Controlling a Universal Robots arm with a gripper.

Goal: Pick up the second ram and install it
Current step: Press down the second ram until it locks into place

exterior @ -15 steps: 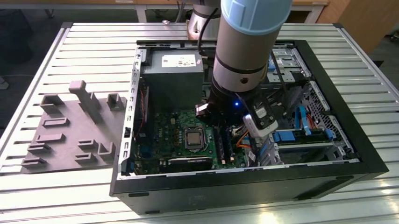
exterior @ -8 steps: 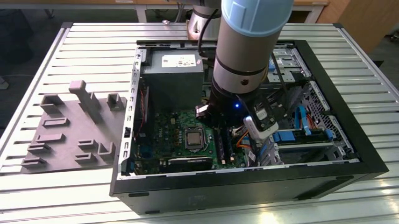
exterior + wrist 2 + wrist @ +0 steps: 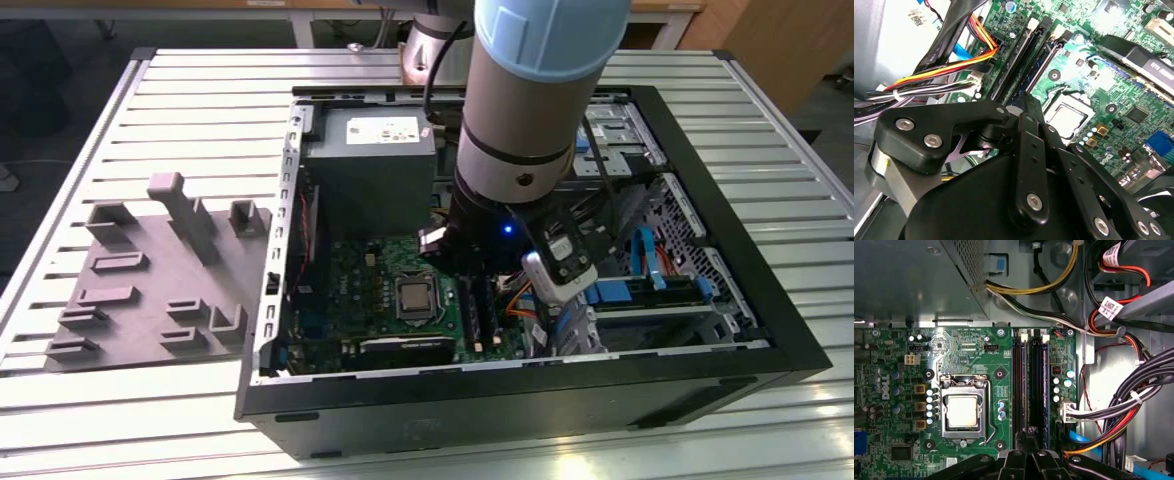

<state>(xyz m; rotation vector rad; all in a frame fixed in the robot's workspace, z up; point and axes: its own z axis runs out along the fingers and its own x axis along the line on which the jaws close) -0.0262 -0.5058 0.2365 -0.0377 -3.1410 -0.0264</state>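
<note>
The fingers (image 3: 1030, 135) are drawn close together, and in the second wrist view their tips hang low over the near end of the long black slots (image 3: 1030, 380) on the motherboard (image 3: 969, 347). A dark stick with a bluish edge, which we take for the second ram (image 3: 1040, 67), stands in the slot in line with those tips. We cannot tell whether the fingers pinch it or only bear down on its top edge.

Across the exterior view from its left, the grey fixture block (image 3: 154, 275) sits on the slatted worktop (image 3: 80, 110), close beside the open computer case (image 3: 747, 300). The arm (image 3: 534, 120) reaches down into the case, over the side of the board nearer the exterior view's right.

To seat the stick well, we judge that it must stay upright and parallel to its slot, with the push going straight down and evenly along its length. The processor socket (image 3: 961, 410) lies just beside the slots on one side. The bundled cables (image 3: 1134, 395) lie near on the other, so any sideways drift is unwelcome.

In the exterior view the arm covers the tips. In both wrist views the gripper's own links block the near end of the slots, so the latch there cannot be judged.
</note>
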